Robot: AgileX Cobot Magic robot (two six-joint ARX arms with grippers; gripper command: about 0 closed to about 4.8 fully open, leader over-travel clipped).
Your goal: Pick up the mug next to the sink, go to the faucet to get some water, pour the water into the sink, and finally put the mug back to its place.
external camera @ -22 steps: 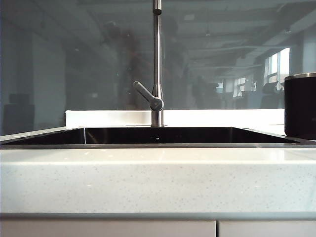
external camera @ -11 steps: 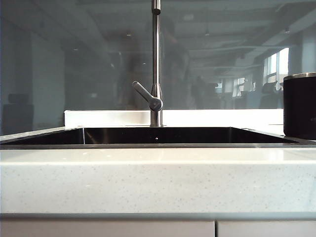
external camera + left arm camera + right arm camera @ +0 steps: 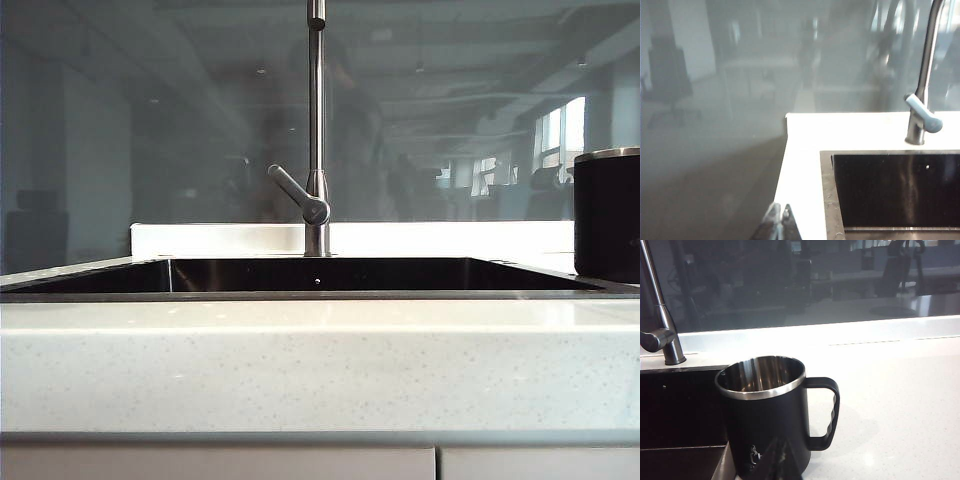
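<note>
The mug (image 3: 765, 415) stands upright on the white speckled surface (image 3: 900, 405), just beside the sink's edge, its steel rim open to the top and its loop handle turned away from the basin. A small white logo shows low on its black wall. In the exterior view the mug (image 3: 607, 215) sits at the far right, cut by the frame edge, nothing gripping it.

The sink (image 3: 320, 275) lies dark and recessed in the middle of the surface, and the faucet (image 3: 316, 130) rises straight behind it, its lever slanting up toward the left of that view.

The right pincer (image 3: 782, 462) hangs close in front of the mug, low against its wall; its tips lie together, closed on nothing, though whether they touch the mug is hard to tell from this angle.

The left pincer (image 3: 780, 225) shows only its tips, pressed together and empty, over the surface strip beside the sink's (image 3: 890, 190) opposite rim, with the faucet (image 3: 922, 90) standing well apart behind the basin.
</note>
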